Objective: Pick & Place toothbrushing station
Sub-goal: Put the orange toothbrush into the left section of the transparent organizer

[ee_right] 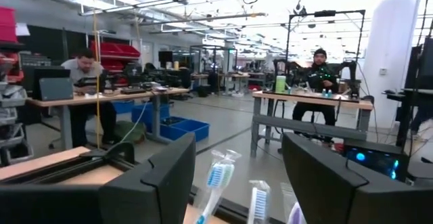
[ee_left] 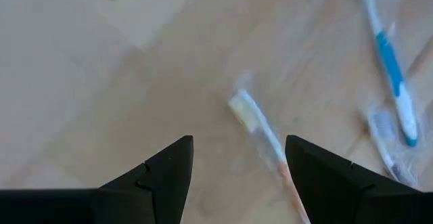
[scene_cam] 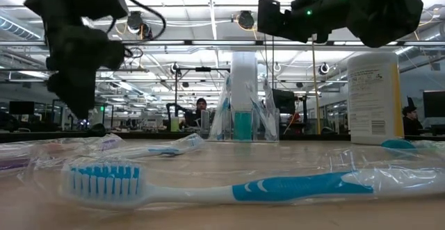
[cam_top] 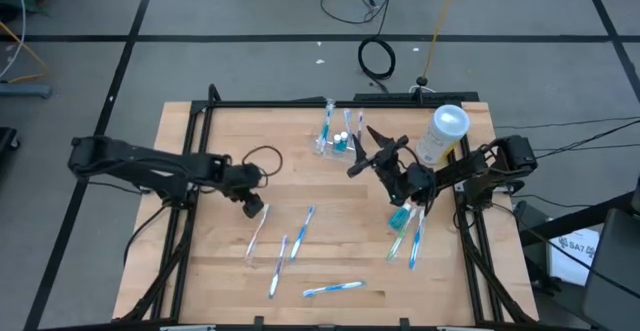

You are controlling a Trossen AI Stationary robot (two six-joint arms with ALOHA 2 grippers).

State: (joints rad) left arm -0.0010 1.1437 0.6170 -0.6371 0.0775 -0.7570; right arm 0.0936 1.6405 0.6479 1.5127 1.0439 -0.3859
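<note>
Careful: your right gripper point(cam_top: 372, 157), jaws open and empty, hangs beside the clear holder point(cam_top: 335, 136) at the bench's upper middle; a sideways nudge could topple it. Your left gripper point(cam_top: 252, 209), jaws open too, hovers over a pink toothbrush point(cam_top: 256, 235).

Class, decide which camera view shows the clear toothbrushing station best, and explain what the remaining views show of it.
The low view: the toothbrushing station stands upright, its compartments side on. The high view shows it small, from above. The right wrist view shows only brush heads; the left wrist view shows none of it.
</note>
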